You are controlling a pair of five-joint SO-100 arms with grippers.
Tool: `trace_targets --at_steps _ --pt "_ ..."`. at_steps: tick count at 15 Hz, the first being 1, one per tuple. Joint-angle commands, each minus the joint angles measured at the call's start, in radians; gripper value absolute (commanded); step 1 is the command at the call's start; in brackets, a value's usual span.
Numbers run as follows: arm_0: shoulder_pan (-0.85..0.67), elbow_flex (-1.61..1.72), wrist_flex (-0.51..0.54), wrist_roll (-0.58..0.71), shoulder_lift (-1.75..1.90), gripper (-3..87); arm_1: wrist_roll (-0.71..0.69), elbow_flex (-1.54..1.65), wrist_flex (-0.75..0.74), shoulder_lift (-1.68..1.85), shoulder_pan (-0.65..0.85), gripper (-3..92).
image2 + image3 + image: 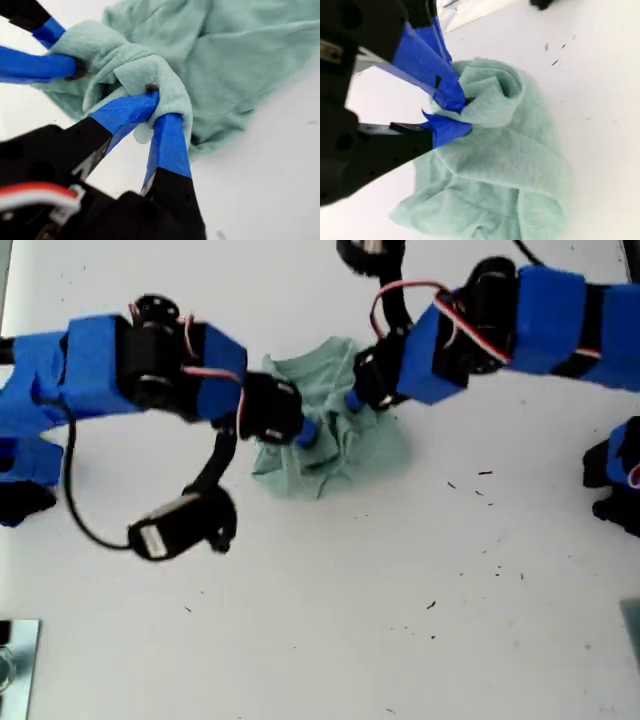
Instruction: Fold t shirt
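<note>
Exterior view: soft, crumpled sage-green t shirt (335, 430) on table (420, 590).

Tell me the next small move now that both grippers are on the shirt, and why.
Probably draw my first gripper and my second gripper apart to spread the t shirt. Each is pinched shut on a fold of it, close together, and the cloth sits bunched in a crumpled heap, too wadded to fold yet.

Overhead exterior; two close wrist views
</note>
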Motion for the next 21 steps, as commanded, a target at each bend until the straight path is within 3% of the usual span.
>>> trace_targets --at_steps 1,3,4,5,6,7,9,12,15,17,18,19,20,21 --pt "-0.123 -0.005 0.009 0.06 0.078 -0.3 -0.069 -0.011 -0.077 0.071 0.092 -0.8" --pt "-0.156 -0.005 0.037 0.069 0.103 0.1 -0.086 -0.002 -0.092 0.069 0.12 -0.5" --pt "-0.173 0.003 0.052 0.087 0.158 26.3 -0.098 -0.037 -0.057 0.058 0.138 23.8" --pt "-0.212 0.046 0.087 0.072 0.247 32.3 -0.149 -0.049 -0.035 0.067 0.17 55.7" --pt "-0.276 0.155 0.077 0.08 0.365 32.9 -0.169 -0.055 0.008 0.106 0.221 56.3" --pt "-0.348 0.285 0.063 0.086 0.494 32.8 -0.137 0.005 0.025 0.201 0.288 51.1" --pt "-0.469 0.623 -0.012 0.101 0.781 32.2 -0.072 0.287 -0.04 0.526 0.445 43.1" --pt "-0.482 1.089 -0.144 0.055 1.2 29.3 -0.023 0.782 -0.092 1.092 0.598 38.0" --pt "-0.265 1.514 -0.304 -0.094 1.577 16.2 0.064 1.23 -0.114 1.526 0.489 32.9" --pt "-0.031 1.91 -0.483 -0.242 2.059 14.2 0.23 1.578 -0.078 1.865 0.353 29.0" --pt "0.074 2.039 -0.472 -0.334 2.223 14.2 0.296 1.649 -0.041 1.855 0.293 28.6" --pt "0.138 2.085 -0.469 -0.364 2.132 13.8 0.364 1.769 -0.081 1.856 0.256 26.9" --pt "0.153 2.18 -0.354 -0.371 2.22 13.8 0.443 1.888 -0.072 1.848 0.275 26.0" --pt "0.12 2.152 -0.264 -0.213 2.184 15.8 0.394 1.876 -0.009 1.821 0.302 26.4"
